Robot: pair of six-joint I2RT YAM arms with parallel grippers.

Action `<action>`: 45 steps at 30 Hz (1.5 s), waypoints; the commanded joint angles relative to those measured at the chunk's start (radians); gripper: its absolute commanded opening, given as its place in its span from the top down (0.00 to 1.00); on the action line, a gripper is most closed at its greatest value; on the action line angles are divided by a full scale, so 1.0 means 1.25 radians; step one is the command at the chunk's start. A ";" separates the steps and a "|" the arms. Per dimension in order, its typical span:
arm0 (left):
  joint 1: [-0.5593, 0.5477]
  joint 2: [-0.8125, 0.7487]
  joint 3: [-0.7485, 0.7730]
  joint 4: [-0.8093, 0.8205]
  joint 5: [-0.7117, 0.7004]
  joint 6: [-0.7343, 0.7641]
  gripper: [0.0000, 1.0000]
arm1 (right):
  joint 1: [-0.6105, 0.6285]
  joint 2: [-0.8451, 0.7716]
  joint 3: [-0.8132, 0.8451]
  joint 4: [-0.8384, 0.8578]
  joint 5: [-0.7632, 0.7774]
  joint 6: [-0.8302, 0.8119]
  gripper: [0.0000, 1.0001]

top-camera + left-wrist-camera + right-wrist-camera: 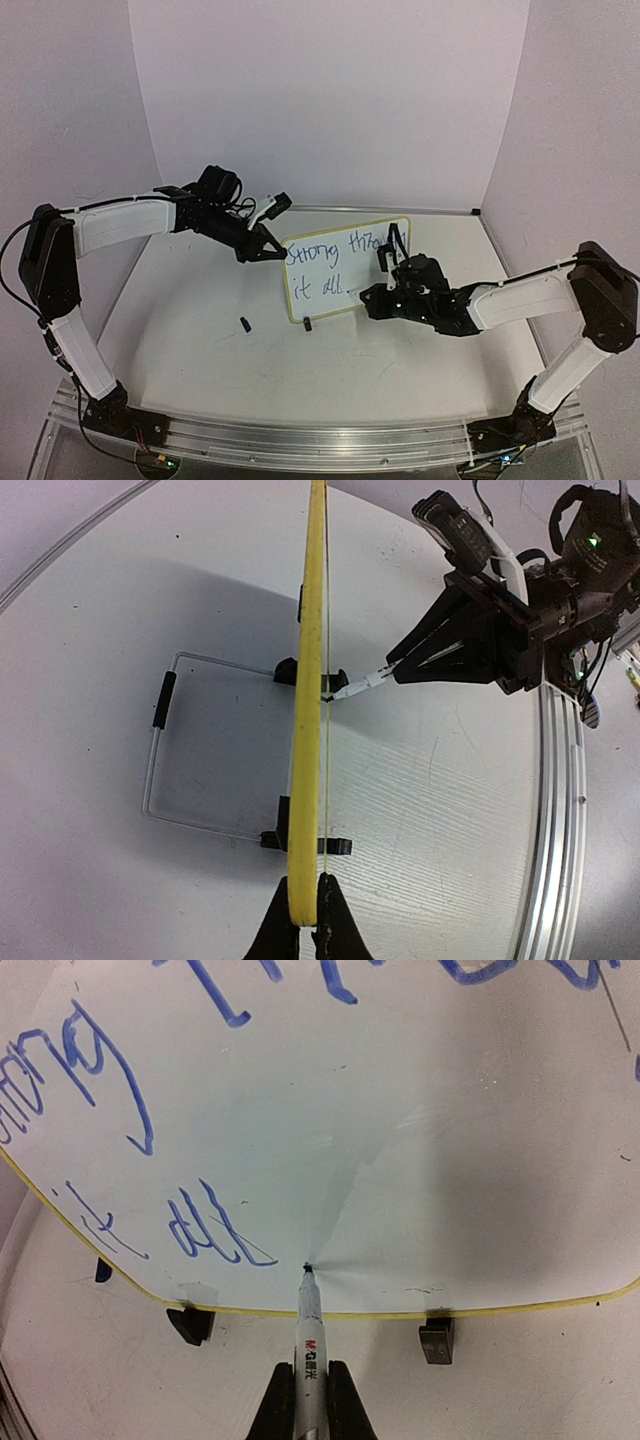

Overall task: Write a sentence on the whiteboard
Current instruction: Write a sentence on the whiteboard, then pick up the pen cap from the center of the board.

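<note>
The whiteboard [372, 272], white with a thin yellow frame, stands upright mid-table on two black clip feet [436, 1340]. Blue writing on it reads "Strong through it all". My left gripper [278, 252] is shut on the board's left edge. In the left wrist view the frame [308, 730] runs edge-on between the left gripper's [305, 915] jaws. My right gripper [378, 297] is shut on a white marker [311, 1345]. The marker's tip touches the whiteboard's [400, 1140] face low down, just right of the word "all". The right gripper [311, 1400] is in front of the board's lower edge.
A small dark marker cap [244, 323] lies on the table left of the board's foot. A wire stand [160, 750] rests flat behind the board. White walls close in the back and sides. An aluminium rail [300, 440] runs along the near edge.
</note>
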 commanded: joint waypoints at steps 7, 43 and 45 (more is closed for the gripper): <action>-0.003 -0.003 -0.002 -0.076 -0.048 0.033 1.00 | -0.003 -0.117 -0.023 0.005 0.026 0.006 1.00; 0.061 -0.066 -0.028 -0.130 -0.069 -0.054 0.43 | -0.008 -0.455 -0.089 -0.130 0.151 -0.046 1.00; 0.062 -0.090 -0.060 -0.104 -0.090 -0.077 0.37 | -0.009 -0.461 -0.095 -0.131 0.148 -0.047 1.00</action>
